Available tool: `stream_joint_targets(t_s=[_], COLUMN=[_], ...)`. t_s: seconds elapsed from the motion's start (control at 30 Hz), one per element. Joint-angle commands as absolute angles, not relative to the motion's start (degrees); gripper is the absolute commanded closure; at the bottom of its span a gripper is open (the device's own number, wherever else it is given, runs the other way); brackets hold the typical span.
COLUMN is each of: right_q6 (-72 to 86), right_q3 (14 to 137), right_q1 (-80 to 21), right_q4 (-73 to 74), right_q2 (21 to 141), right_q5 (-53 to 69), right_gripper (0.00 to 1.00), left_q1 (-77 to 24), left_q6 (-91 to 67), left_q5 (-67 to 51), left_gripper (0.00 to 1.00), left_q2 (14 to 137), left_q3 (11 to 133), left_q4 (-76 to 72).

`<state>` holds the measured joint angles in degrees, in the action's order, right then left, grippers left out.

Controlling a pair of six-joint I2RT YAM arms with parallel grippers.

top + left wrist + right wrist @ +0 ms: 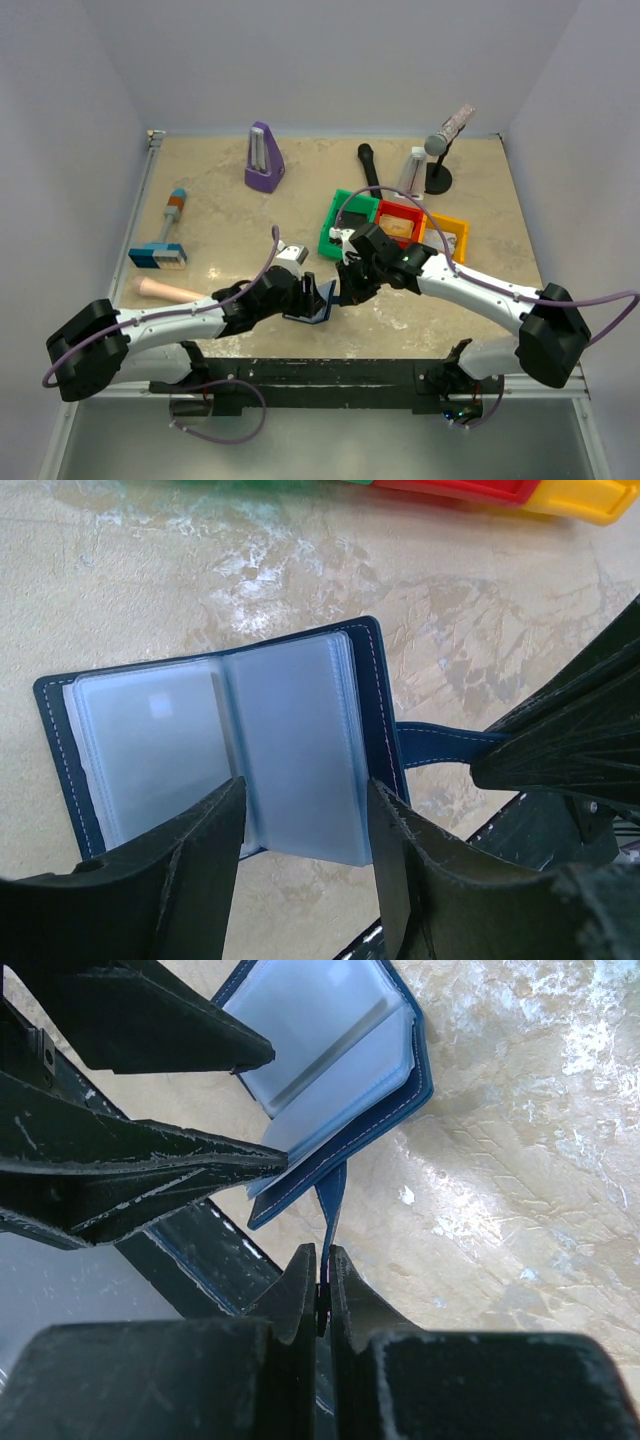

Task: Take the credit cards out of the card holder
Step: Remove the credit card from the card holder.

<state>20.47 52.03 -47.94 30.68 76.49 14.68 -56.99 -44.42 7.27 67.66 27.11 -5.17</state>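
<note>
Tabletop [220, 220]: right pincer [322, 1260] clamps tab [332, 1200] of card holder [290, 750]; left pincer [305, 790], parted, straddles it.

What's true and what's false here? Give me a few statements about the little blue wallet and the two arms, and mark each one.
1. The card holder is opened up. True.
2. The right tool is pinching the holder's snap tab. True.
3. The left tool is clamped fully shut. False: its fingers stand apart over the pale inner panels.
4. The card holder sits inside the green bin. False: it is outside the bins, between the two tools.
5. A purple metronome stands near the far edge of the table, well away from the holder. True.
</note>
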Motion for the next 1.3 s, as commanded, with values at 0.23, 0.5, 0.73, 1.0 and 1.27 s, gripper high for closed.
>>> stream_joint_targets(t_s=[0.23,0.5,0.73,1.0,1.27], right_q6=[19.51,19.25,18.9,18.81,18.72], right_q3=[51.94,51.94,51.68,51.33,50.98], right_q1=[-47.99,-47.99,-47.81,-47.29,-46.93], right_q4=[28.74,29.09,29.27,28.83,28.92], right_q2=[76.03,75.67,75.76,76.9,76.82], right_q5=[15.56,15.12,14.5,14.33,14.15], right_gripper=[1.0,1.0,1.0,1.0,1.0], left_q1=[-56.51,-55.81,-54.76,-53.79,-53.7], left_q6=[-45.09,-47.37,-48.61,-46.14,-45.79], left_q5=[6.68,8.88,12.39,16.26,16.79], left_gripper=[0.45,0.47,0.46,0.45,0.46], left_q2=[70.04,69.87,64.7,61.26,62.66], left_q3=[27.24,27.16,25.58,26.01,26.46], left_q4=[-7.12,-4.92,-2.64,3.07,2.9])
